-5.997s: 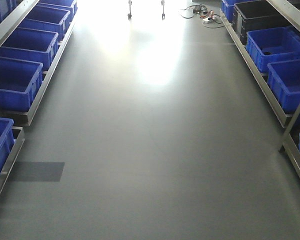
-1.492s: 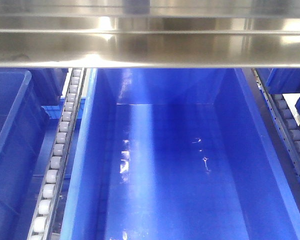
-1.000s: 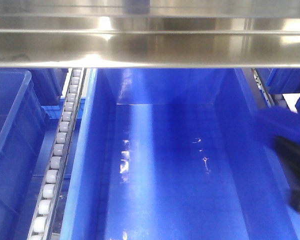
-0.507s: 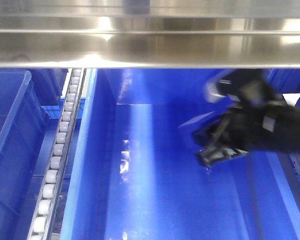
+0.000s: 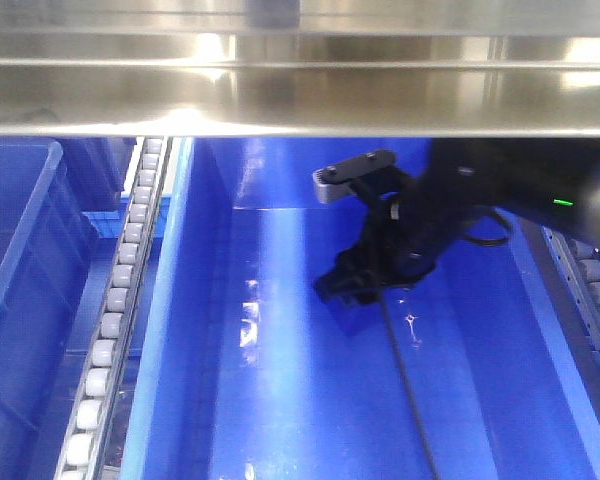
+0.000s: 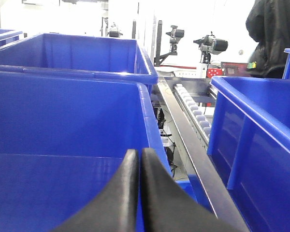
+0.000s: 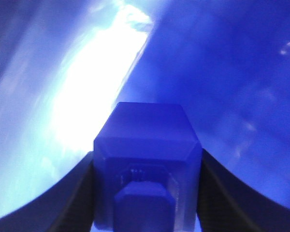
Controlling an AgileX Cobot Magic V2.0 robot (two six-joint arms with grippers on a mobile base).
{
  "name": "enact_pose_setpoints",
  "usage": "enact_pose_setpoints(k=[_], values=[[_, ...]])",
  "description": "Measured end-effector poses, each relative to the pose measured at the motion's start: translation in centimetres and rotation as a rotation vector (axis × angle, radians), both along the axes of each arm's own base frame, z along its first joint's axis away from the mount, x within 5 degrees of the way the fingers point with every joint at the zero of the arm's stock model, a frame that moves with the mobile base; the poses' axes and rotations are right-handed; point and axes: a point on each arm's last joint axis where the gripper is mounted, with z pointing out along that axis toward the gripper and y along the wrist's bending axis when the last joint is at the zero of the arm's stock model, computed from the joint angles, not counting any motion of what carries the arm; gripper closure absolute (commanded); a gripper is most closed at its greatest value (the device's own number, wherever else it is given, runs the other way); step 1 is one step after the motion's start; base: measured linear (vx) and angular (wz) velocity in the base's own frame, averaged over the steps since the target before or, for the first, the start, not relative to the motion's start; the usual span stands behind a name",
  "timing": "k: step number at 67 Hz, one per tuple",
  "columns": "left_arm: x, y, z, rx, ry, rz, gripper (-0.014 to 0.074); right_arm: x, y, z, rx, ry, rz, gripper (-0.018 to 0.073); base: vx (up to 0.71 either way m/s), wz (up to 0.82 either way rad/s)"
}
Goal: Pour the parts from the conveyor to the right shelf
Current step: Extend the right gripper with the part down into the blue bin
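Observation:
The blue part [image 7: 147,145], a block with a raised tab facing the camera, is clamped between the two black fingers of my right gripper [image 7: 147,157]. In the front view the right gripper [image 5: 352,287] hangs inside a deep blue bin [image 5: 175,350] of the right shelf [image 5: 300,95], a little above the bin's floor, and the part is hard to pick out against the blue. My left gripper [image 6: 137,153] is shut with nothing in it, in front of another blue bin [image 6: 63,116]. The conveyor is out of view.
A lane of white rollers [image 5: 120,310] runs left of the bin, and another lane [image 5: 595,290] runs on its right. The steel beam crosses low over the bin's far end. Blue bins [image 6: 251,125], a roller lane [image 6: 193,108] and a person in black [image 6: 273,34] show in the left wrist view.
The front view went from an open aisle to facing the shelf bin. In the last second my right arm swung in from the right, moving left over the bin.

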Motion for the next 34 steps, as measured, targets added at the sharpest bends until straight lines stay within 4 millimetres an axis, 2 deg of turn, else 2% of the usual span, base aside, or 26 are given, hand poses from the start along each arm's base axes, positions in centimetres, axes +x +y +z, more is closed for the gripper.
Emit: enact_pose_setpoints(k=[22, 34], values=[[0.0, 0.0, 0.0, 0.0, 0.0, 0.0, 0.0603, 1.6, 0.9, -3.9, -0.044, 0.098, -0.021, 0.0172, 0.0, 0.0], [0.0, 0.0, 0.0, 0.0, 0.0, 0.0, 0.0603, 2.0, 1.0, -4.8, -0.046, 0.121, -0.083, 0.0057, 0.0, 0.0]])
